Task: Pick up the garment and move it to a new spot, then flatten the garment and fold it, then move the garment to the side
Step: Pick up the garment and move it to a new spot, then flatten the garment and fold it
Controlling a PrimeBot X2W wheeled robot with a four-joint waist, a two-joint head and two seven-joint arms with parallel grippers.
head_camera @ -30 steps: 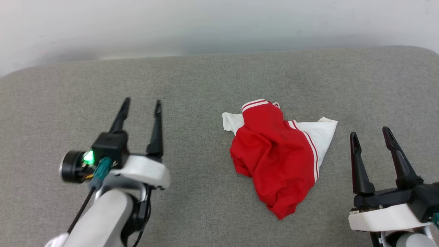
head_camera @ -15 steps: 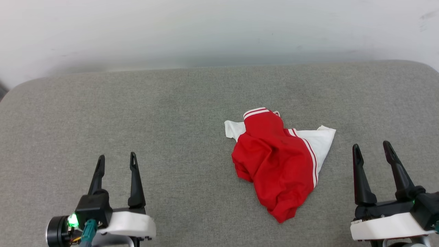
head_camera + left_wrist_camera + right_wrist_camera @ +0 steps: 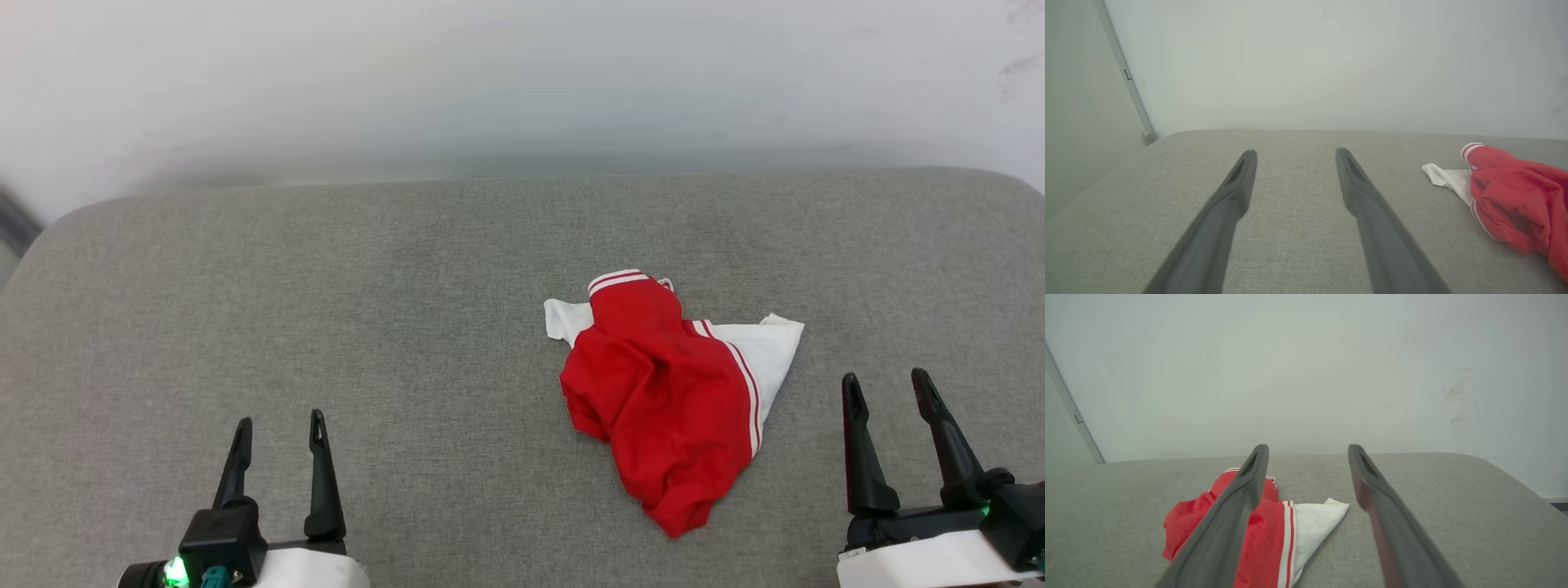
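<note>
On the wide grey padded surface [image 3: 326,286], the garment [image 3: 665,400] lies crumpled right of centre, red cloth bunched over white sleeves with striped trim. The left gripper [image 3: 280,419] and right gripper [image 3: 886,377] hover at the near edge, fingers spread wide. The right one is near the garment and the left well apart.

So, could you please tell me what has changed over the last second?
The left gripper drew back toward the robot, away from the garment, fingers open and empty. The whole head view also shifted, so the camera moved. The garment stayed crumpled on the grey cushion; the right gripper stayed open beside it.
</note>
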